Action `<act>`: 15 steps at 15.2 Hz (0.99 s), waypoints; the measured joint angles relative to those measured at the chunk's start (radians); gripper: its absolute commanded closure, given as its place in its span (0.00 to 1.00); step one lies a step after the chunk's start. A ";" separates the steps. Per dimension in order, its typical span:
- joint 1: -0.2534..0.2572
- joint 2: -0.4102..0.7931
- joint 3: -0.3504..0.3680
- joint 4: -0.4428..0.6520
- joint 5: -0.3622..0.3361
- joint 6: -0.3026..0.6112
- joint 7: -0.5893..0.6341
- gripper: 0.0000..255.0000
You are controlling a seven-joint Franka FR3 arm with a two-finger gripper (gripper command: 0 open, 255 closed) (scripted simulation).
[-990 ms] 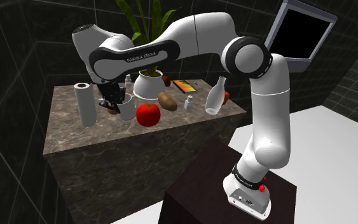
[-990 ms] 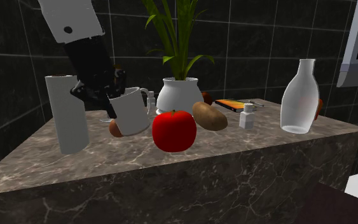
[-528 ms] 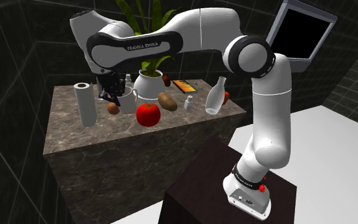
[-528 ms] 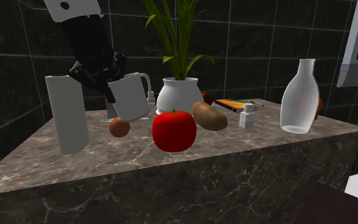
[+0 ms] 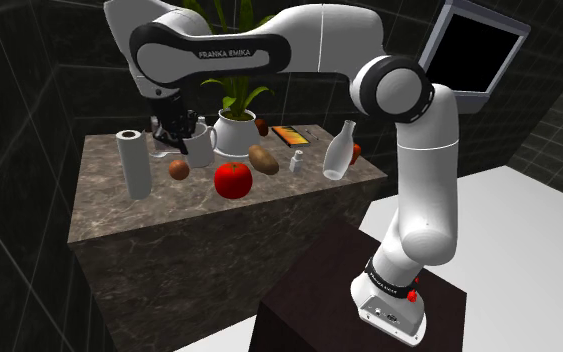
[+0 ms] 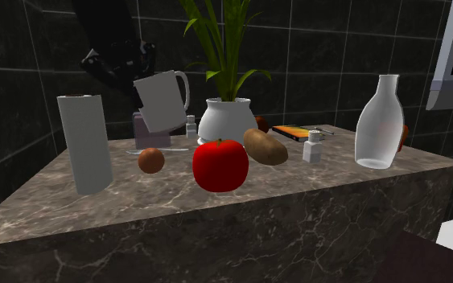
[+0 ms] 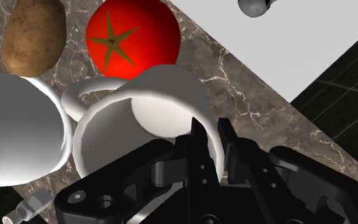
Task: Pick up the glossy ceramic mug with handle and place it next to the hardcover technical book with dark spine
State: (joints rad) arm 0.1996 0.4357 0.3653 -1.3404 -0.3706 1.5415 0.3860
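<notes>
A plain white mug [image 5: 201,147] with a handle hangs tilted above the marble counter [image 5: 109,215], clear of it. My black gripper [image 5: 176,128] is shut on its rim, one finger inside and one outside. In the wrist view the fingers [image 7: 198,141] pinch the mug [image 7: 147,118] wall, with my gripper [image 7: 210,137] right over the rim. From the second exterior view the mug [image 6: 162,100] floats beside my gripper [image 6: 138,96], above a small brown ball [image 6: 151,160]. The book [image 5: 291,136], with an orange and dark cover, lies flat at the back of the counter; it is also visible behind the potato [image 6: 297,131].
On the counter stand a paper towel roll [image 5: 134,163], a red tomato [image 5: 232,181], a potato [image 5: 263,159], a white vase with a plant [image 5: 237,130], a small white bottle [image 5: 296,161] and a clear bottle [image 5: 339,152]. A monitor [image 5: 474,50] hangs at the upper right.
My gripper has risen with the mug in it, lifting it off the counter and a little toward the back wall. The small brown ball underneath now stands in plain view.
</notes>
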 measured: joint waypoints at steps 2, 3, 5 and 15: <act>0.001 -0.002 0.000 0.024 0.001 -0.025 -0.008 1.00; 0.005 0.003 0.000 0.044 0.000 -0.040 -0.010 1.00; 0.011 0.004 0.001 0.075 -0.001 -0.068 -0.015 1.00; -0.088 -0.132 -0.020 -0.060 0.030 -0.037 -0.117 1.00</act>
State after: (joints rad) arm 0.1115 0.3040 0.3449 -1.4001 -0.3405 1.5045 0.2692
